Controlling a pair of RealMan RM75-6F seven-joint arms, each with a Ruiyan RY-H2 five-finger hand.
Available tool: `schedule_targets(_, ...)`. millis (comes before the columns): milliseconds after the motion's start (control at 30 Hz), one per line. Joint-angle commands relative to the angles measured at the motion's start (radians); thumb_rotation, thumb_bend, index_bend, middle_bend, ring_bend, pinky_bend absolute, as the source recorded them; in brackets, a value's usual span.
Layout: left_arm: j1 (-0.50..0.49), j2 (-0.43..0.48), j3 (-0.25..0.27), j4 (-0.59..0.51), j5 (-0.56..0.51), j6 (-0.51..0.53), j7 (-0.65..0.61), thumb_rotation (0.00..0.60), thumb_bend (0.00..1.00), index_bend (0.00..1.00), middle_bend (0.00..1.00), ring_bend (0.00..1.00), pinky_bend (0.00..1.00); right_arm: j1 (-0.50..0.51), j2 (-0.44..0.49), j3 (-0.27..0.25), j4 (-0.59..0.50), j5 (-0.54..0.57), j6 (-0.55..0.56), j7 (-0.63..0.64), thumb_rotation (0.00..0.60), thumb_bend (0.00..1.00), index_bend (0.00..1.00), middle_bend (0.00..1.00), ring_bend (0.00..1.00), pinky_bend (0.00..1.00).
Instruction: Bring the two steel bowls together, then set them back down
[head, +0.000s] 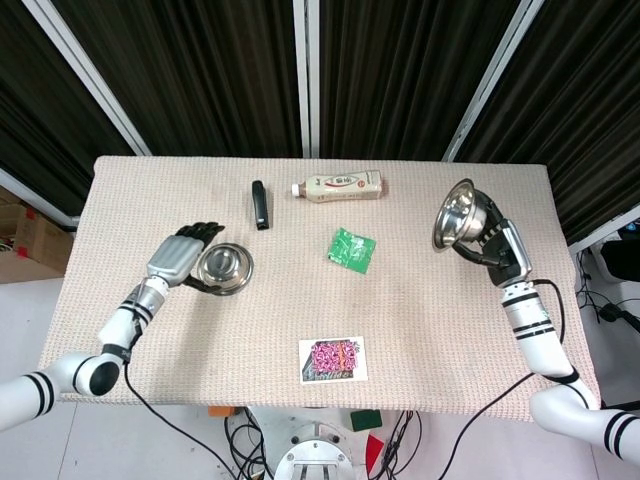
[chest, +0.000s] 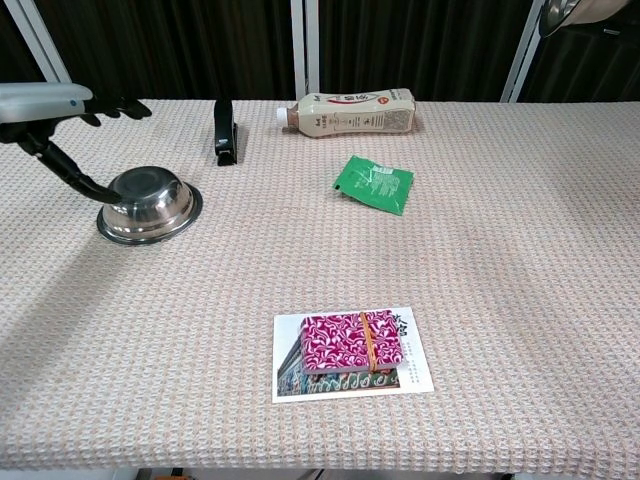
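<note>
Overhead, raised bowl (head: 455, 216) mouth leftward.

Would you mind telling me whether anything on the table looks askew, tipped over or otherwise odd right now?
Two things stand out. The drink bottle lies on its side near the table's far edge rather than standing. The steel bowl on the table sits upside down, rim on the cloth, with the left hand beside it. Nothing looks spilled or damaged.

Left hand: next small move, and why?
Probably close the left hand on the upside-down steel bowl and lift it. The fingers are open at its rim, the bowl sits on the table, and the right hand already holds the other steel bowl in the air.
</note>
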Motion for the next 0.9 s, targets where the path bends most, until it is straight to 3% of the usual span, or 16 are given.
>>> schedule_targets(33,-0.042,-0.032,0.010,0.040,-0.048,-0.043,0.016,0.450,0.00,0.00,0.03,0.02,0.12,-0.001,0.002,-0.002,-0.002,0.003,0.000,-0.002,0.600,0.12,0.66,0.51,0.41,0.29)
schedule_targets(300,-0.103,-0.072,0.043,0.110,-0.104,-0.120,0.024,0.473,0.00,0.00,0.03,0.02,0.13,-0.002,0.012,-0.005,-0.009,0.008,0.003,-0.010,0.600,0.12,0.66,0.51,0.41,0.29)
schedule_targets(433,-0.120,-0.090,0.059,0.141,-0.105,-0.115,0.034,0.576,0.00,0.00,0.03,0.02,0.14,-0.005,0.017,-0.007,-0.011,0.012,0.004,-0.012,0.600,0.12,0.66,0.51,0.41,0.29)
schedule_targets(533,-0.132,-0.108,0.070,0.170,-0.116,-0.108,0.048,0.600,0.00,0.02,0.05,0.05,0.19,-0.006,0.020,-0.007,-0.012,0.015,0.005,-0.011,0.600,0.12,0.66,0.51,0.41,0.29)
schedule_targets(800,-0.131,-0.136,0.080,0.197,-0.100,-0.050,0.045,0.600,0.05,0.27,0.26,0.24,0.43,-0.005,0.022,-0.006,-0.007,0.023,0.000,-0.013,0.600,0.13,0.66,0.51,0.41,0.29)
schedule_targets(900,-0.125,-0.139,0.080,0.198,-0.076,-0.024,0.032,0.600,0.08,0.36,0.34,0.29,0.48,-0.003,0.019,-0.008,-0.004,0.023,-0.002,-0.014,0.600,0.13,0.66,0.51,0.41,0.29)
